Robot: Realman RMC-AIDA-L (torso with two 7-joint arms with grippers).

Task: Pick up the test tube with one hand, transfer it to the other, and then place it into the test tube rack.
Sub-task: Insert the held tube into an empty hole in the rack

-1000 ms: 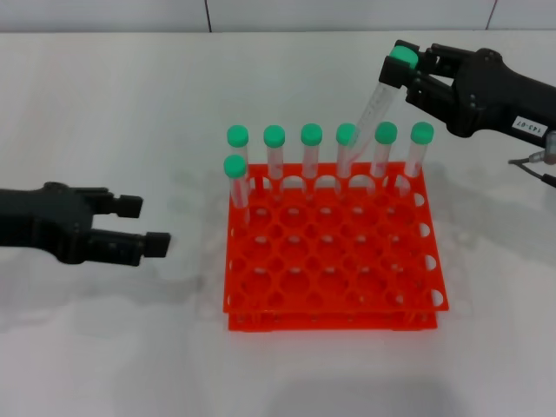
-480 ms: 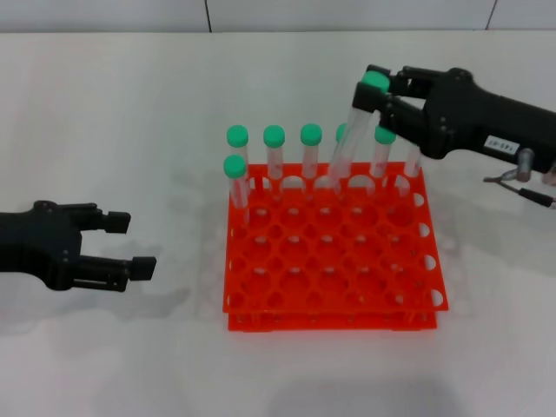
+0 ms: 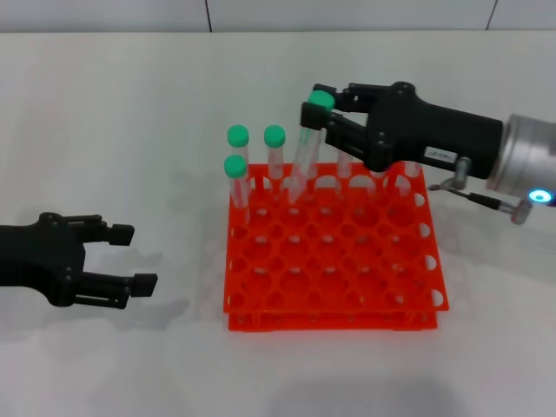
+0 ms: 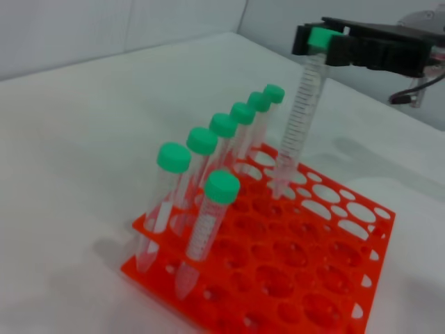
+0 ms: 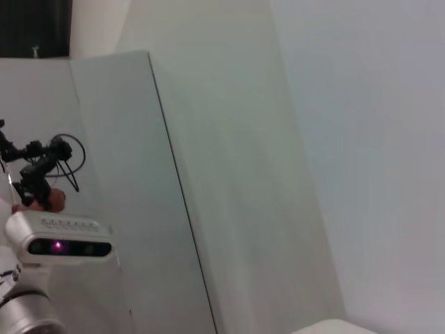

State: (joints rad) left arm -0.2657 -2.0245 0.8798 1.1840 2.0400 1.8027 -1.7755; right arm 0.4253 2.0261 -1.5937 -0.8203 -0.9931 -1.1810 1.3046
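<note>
My right gripper (image 3: 319, 105), black with a white label, is shut on the green cap end of the test tube (image 3: 302, 156). It holds the tube tilted over the back of the orange test tube rack (image 3: 334, 300). In the left wrist view the test tube (image 4: 299, 125) hangs from the right gripper (image 4: 325, 43) with its tip at a hole just in front of the back row; I cannot tell if it has gone in. Several other green-capped tubes (image 4: 201, 142) stand in the rack (image 4: 306, 299). My left gripper (image 3: 132, 257) is open and empty, low at the left of the table.
Three capped tubes (image 3: 237, 137) show at the rack's back left; the right gripper hides the others in the head view. A thin cable (image 3: 482, 201) hangs under the right wrist. The right wrist view shows a wall, a camera unit (image 5: 62, 240) and some equipment with cables.
The right gripper has carried the test tube leftward and lower, from the rack's back right corner to its back middle. The left gripper has drawn back slightly to the left and stays open.
</note>
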